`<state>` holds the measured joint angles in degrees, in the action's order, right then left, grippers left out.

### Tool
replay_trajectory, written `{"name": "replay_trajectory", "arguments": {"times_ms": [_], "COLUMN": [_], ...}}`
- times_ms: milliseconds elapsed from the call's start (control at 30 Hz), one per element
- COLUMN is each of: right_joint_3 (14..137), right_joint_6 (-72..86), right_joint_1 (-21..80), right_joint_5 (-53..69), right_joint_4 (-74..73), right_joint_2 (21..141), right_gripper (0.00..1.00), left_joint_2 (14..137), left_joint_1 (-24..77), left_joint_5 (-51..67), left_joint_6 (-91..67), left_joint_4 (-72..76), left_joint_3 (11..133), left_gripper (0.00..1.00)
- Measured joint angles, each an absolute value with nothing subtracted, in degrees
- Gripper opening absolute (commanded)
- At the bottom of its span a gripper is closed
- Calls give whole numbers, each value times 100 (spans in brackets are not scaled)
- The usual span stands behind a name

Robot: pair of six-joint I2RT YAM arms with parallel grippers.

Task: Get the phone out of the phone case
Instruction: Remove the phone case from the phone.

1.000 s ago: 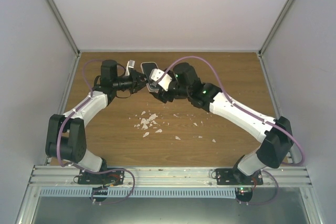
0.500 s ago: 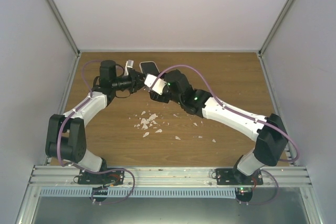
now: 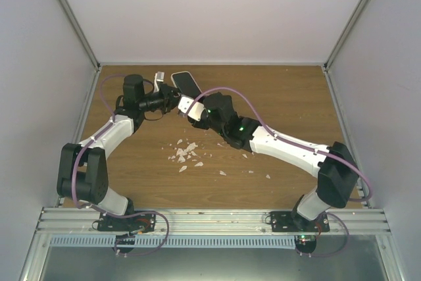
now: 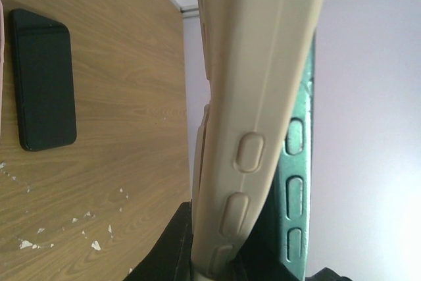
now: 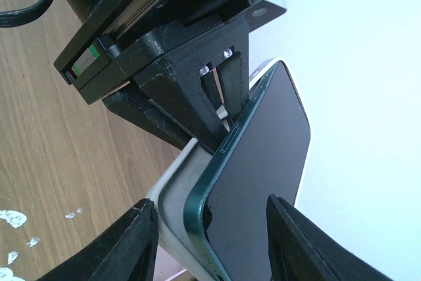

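Observation:
My left gripper is shut on the beige phone case, which stands on edge above the table with the dark green phone in it. In the left wrist view the phone's green edge shows behind the case. In the right wrist view the phone's near corner stands proud of the case. My right gripper is open, one finger on each side of that corner, touching neither. From above, the phone tilts up at the table's back left, with the right gripper just below it.
White crumbs lie scattered on the wooden table in front of both grippers. A black phone-like slab lies flat on the table in the left wrist view. White walls enclose the back and both sides.
My right arm has partly closed its gripper at the phone's corner. My left gripper has turned slightly, lifting the phone's far end toward the back wall.

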<state>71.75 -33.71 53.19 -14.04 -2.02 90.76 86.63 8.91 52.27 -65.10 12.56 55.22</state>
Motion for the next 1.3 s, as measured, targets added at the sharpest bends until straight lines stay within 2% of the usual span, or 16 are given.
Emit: {"name": "replay_trajectory", "arguments": {"times_ms": [300,533,733,1133,1233,1300], "right_joint_3": [7105,7094,6908,6036,5977,5977], "right_joint_6": [-3520,-3671,-3892,-4637,-4810,-4921], "right_joint_1": [5356,5343,5347,5363,5369,5369], "right_joint_5": [-1649,-1883,-1975,-2185,-2239,-2283], "right_joint_4": [12,128,401,1863,2110,2248], "right_joint_2": [9076,9076,9076,9080,9118,9188], "right_gripper": [41,28,28,27,21,11], "left_joint_2": [8663,8665,8757,8858,8858,8858], "left_joint_1": [886,888,891,928,932,934], "left_joint_5": [5151,5223,5271,5310,5315,5321], "left_joint_6": [-6591,-6639,-6729,-6783,-6816,-6845], "left_joint_4": [1396,1396,1463,1463,1514,1566], "left_joint_3": [5520,5483,5483,5406,5404,5404], "left_gripper": [0,0,0,0,0,0]}}
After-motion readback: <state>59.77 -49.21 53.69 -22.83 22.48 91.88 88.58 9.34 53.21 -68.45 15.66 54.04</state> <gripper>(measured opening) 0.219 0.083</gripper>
